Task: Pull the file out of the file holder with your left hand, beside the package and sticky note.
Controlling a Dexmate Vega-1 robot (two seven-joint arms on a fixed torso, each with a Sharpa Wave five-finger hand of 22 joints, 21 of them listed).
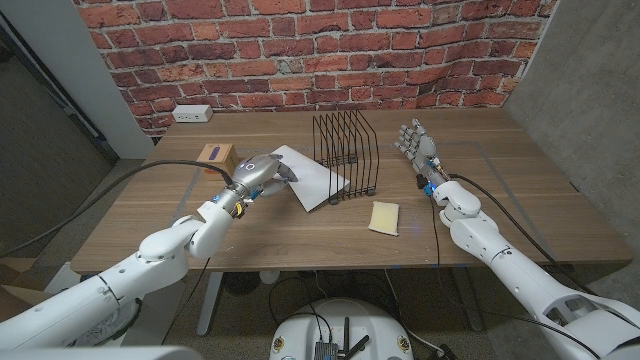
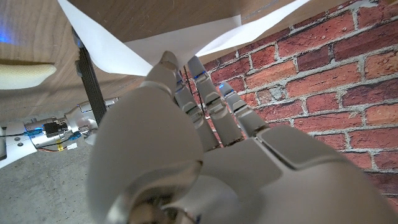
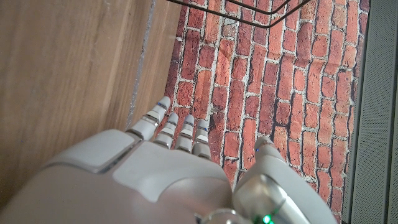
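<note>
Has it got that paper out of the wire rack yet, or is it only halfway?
Mostly out: the white paper file is held above the table, one corner still at the black wire file holder. The left hand grips its edge. Left: draw it clear. The right hand waits open.

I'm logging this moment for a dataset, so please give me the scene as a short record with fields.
file: white file held tilted above the table, one end at the holder's base
file holder: black wire rack, upright
left hand: grips the file's near edge
right hand: open, upright beside holder
package: behind left hand
sticky note: yellow, on table
</note>
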